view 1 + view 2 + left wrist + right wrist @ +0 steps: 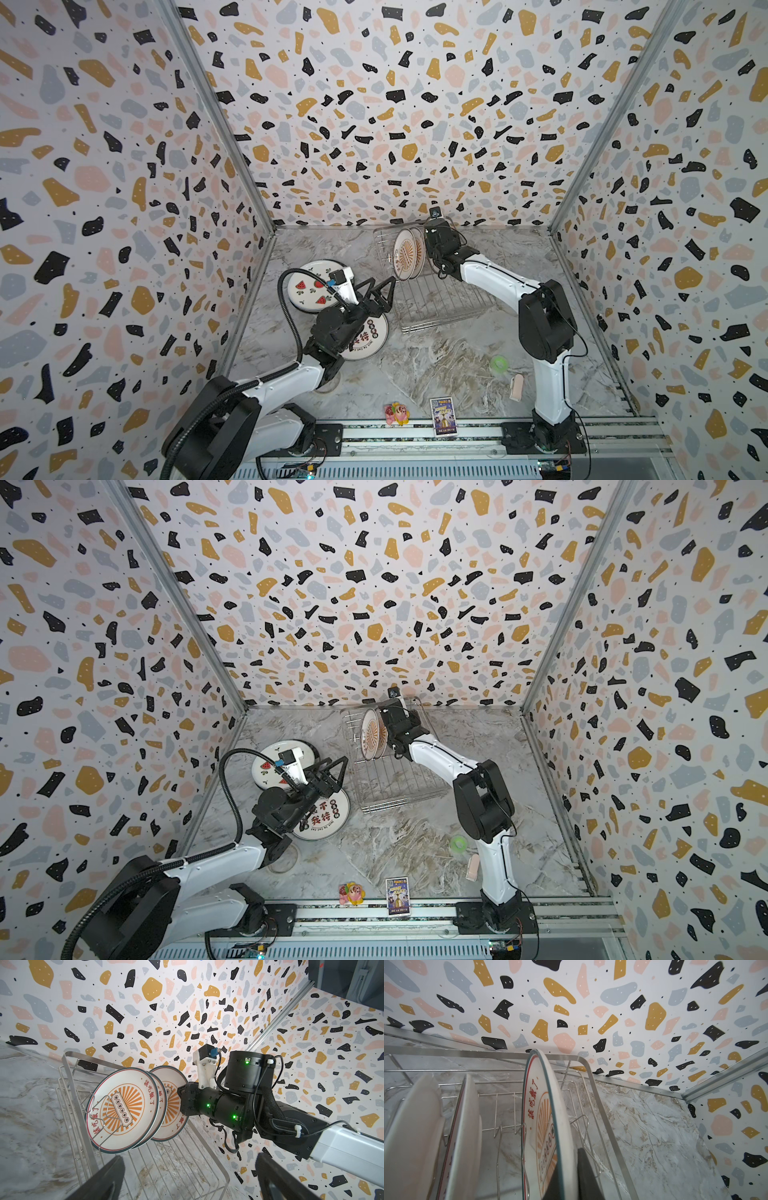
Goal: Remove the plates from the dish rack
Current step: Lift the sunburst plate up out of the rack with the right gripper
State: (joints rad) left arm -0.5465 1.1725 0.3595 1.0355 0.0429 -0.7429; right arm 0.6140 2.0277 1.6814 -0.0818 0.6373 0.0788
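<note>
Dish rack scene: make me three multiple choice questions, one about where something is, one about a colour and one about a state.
1. Where is the watermelon plate relative to the dish rack?
A) Standing inside it
B) Flat on the table, to its left in both top views
C) Leaning on its far side

2. What colour are the rays on the plates standing in the dish rack?
A) Blue
B) Green
C) Orange

3. What is the right gripper doing?
A) Shut on the rim of a standing plate
B) Open above the table
C) Holding a cup

Answers:
1 B: both top views show it lying flat outside the wire frame.
2 C: the left wrist view shows orange rays.
3 A: the right wrist view shows a dark finger on each side of the rim.
</note>
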